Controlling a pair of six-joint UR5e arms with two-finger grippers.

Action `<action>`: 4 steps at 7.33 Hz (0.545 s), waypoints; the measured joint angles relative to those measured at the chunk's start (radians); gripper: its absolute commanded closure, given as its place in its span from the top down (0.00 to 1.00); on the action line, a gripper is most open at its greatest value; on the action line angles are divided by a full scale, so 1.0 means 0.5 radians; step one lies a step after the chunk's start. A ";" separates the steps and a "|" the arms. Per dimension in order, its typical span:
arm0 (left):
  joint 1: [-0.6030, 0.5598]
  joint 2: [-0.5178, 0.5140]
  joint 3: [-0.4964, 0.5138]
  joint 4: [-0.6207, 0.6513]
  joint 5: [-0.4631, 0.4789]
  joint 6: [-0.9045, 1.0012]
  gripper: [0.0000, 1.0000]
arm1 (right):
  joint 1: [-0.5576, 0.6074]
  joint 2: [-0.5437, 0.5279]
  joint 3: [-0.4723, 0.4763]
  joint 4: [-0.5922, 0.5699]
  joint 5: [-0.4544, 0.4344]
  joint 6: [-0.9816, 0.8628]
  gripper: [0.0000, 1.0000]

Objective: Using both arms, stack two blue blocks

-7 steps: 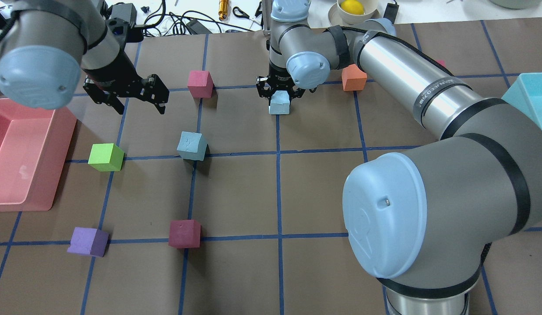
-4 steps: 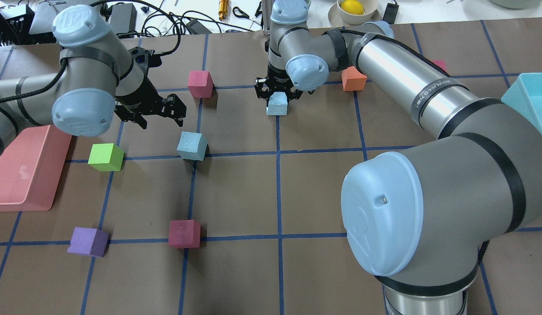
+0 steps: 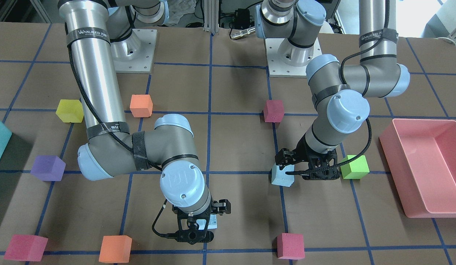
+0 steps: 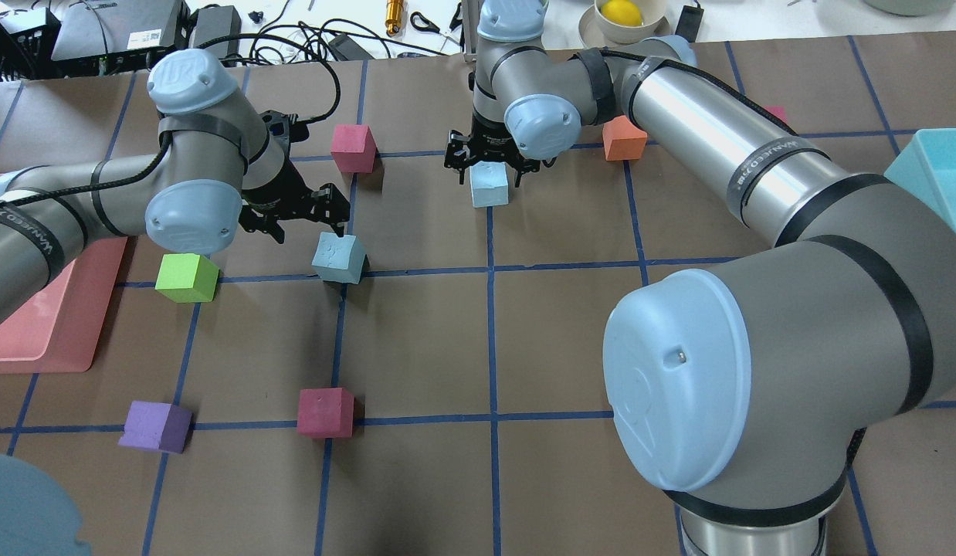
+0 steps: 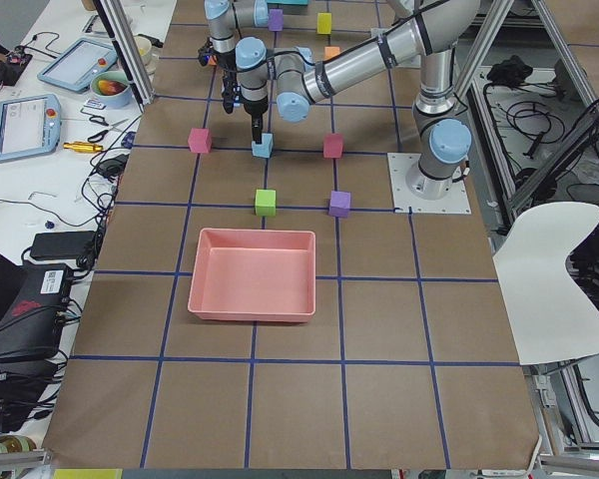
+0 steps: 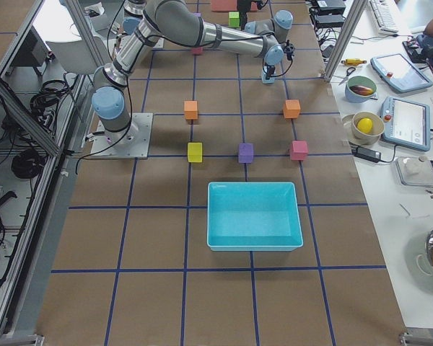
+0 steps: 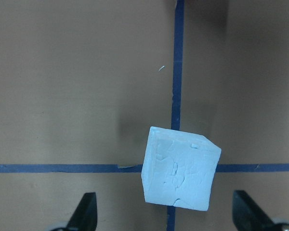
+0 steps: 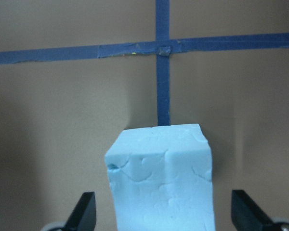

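Observation:
One pale blue block (image 4: pixel 339 259) lies tilted on a tape crossing at the left; it also shows in the front view (image 3: pixel 282 177) and the left wrist view (image 7: pixel 179 174). My left gripper (image 4: pixel 296 212) is open just beyond it and slightly to the left, and the block lies ahead between the fingertips (image 7: pixel 86 211) without touching them. The second blue block (image 4: pixel 489 185) stands on the table further back at the middle. My right gripper (image 4: pixel 489 158) is open over it, fingers wide on either side of it (image 8: pixel 163 185). In the front view this block (image 3: pixel 212 222) is mostly hidden by the right gripper (image 3: pixel 193 230).
A green cube (image 4: pixel 186 278) and a pink tray (image 4: pixel 53 309) lie left of the left gripper. A magenta cube (image 4: pixel 353 148) sits just behind it. A maroon cube (image 4: pixel 325 412), a purple cube (image 4: pixel 155 426), an orange cube (image 4: pixel 623 139) and a teal bin (image 4: pixel 937 174) lie around.
My left arm has swung right and down, so its open gripper now sits close by the left blue block. My right gripper's fingers stand wider apart around its block, which now sits square.

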 measured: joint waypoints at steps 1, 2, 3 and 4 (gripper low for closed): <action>-0.019 -0.034 -0.006 0.043 0.005 0.005 1.00 | -0.012 -0.062 0.000 0.020 -0.014 -0.003 1.00; -0.033 -0.064 -0.010 0.065 0.008 0.016 1.00 | -0.036 -0.153 0.007 0.068 -0.043 -0.015 1.00; -0.047 -0.089 -0.013 0.075 0.010 0.024 1.00 | -0.064 -0.252 0.016 0.150 -0.088 -0.051 1.00; -0.063 -0.111 -0.022 0.079 0.013 0.028 1.00 | -0.104 -0.362 0.021 0.305 -0.132 -0.129 1.00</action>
